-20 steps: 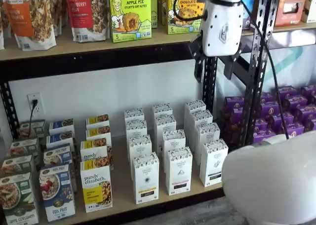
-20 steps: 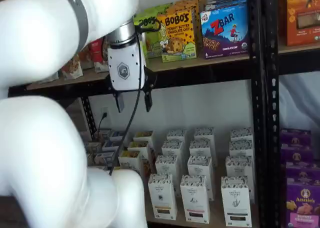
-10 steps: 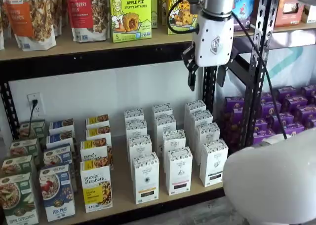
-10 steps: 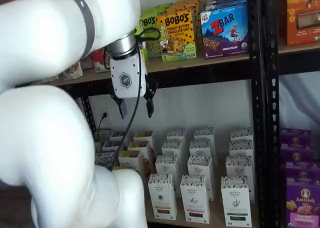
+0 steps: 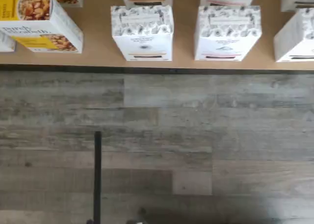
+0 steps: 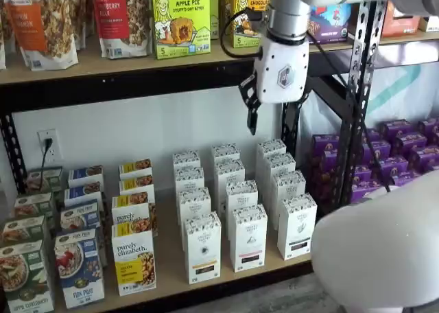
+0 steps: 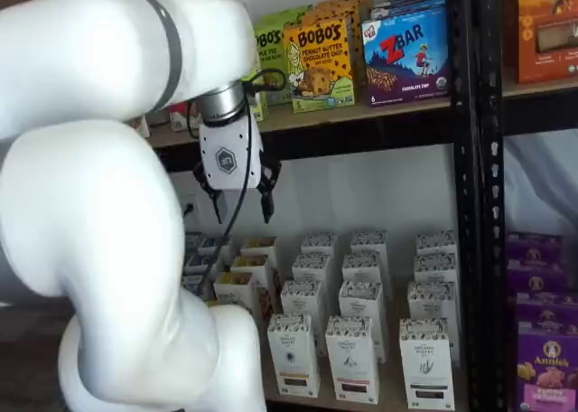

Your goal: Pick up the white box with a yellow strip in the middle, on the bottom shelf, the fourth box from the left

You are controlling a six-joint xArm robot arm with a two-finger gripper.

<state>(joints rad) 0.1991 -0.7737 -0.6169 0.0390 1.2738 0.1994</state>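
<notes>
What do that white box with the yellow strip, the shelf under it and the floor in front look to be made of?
The white box looks like matte printed cardboard: sharp folded edges and a flat printed face. The bottom shelf seems a pale wooden board, smooth and unglossy, with a black beam along its front, probably painted steel. The floor shows grey wood-grain planks with seams; real wood or vinyl, I cannot tell.

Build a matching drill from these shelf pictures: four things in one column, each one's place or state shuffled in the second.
1. white box
2. claw
3. Bobo's apple pie box
4. purple boxes

a. open, holding nothing
b. on the upper shelf
c. front row of the bottom shelf
d. in the neighbouring rack

Pairs: 1-c, 2-a, 3-b, 4-d
</notes>
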